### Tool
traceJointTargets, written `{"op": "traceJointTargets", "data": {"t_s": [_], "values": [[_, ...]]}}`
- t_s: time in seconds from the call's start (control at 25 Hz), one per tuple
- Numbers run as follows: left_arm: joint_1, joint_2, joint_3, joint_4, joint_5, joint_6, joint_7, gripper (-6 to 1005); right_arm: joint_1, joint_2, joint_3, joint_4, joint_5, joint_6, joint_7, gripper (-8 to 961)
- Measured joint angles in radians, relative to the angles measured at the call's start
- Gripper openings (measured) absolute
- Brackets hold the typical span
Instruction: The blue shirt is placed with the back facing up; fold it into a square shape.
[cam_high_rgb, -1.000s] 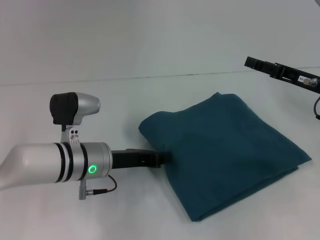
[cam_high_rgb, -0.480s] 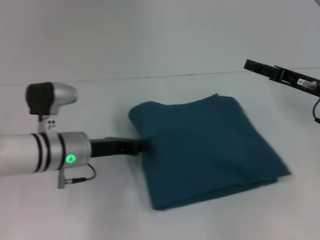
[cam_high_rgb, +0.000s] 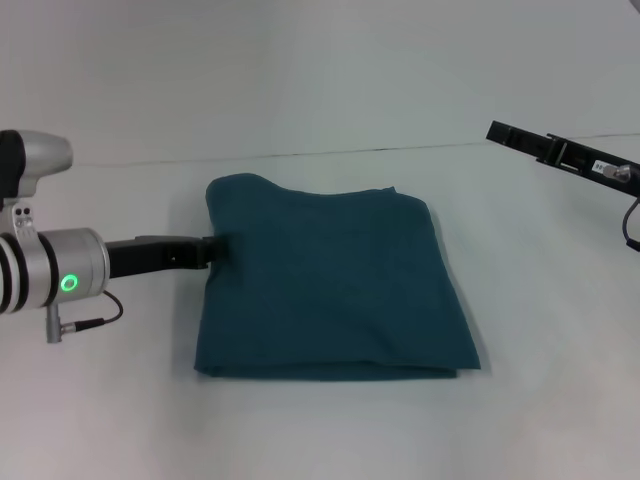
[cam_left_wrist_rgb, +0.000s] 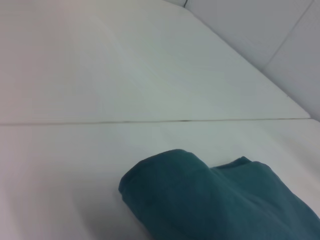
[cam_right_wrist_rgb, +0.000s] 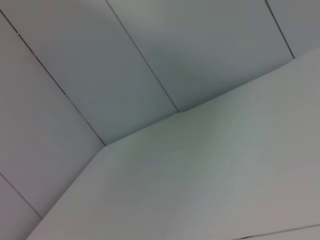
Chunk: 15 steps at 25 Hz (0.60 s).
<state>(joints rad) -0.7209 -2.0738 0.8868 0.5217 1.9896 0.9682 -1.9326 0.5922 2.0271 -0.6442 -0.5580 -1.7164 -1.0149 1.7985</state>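
White surface (cam_high_rgb: 330, 440) with the blue shirt (cam_high_rgb: 335, 285) lying folded into a near-square at its centre. Left gripper (cam_high_rgb: 212, 250), clenched on the shirt's left edge near the far corner. Right gripper (cam_high_rgb: 505, 132), raised at far right, well apart from the shirt; its grip state cannot be told.
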Motion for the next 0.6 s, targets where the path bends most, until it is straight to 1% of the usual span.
{"op": "traceJointTargets", "data": {"t_s": [0.24, 0.4, 0.6], "values": [[-0.014, -0.002, 0.002, 0.001, 0.004, -0.002, 0.0, 44, 0.004, 0.004, 0.0, 0.0, 0.0, 0.013, 0.0, 822], [-0.012, -0.009, 0.001, -0.005, 0.005, -0.006, 0.0, 47, 0.005, 0.004, 0.001, 0.0, 0.0, 0.013, 0.0, 822], [0.001, -0.021, -0.002, -0.006, 0.005, -0.041, -0.001, 49, 0.009, 0.004, 0.002, -0.002, 0.0, 0.013, -0.001, 822]]}}
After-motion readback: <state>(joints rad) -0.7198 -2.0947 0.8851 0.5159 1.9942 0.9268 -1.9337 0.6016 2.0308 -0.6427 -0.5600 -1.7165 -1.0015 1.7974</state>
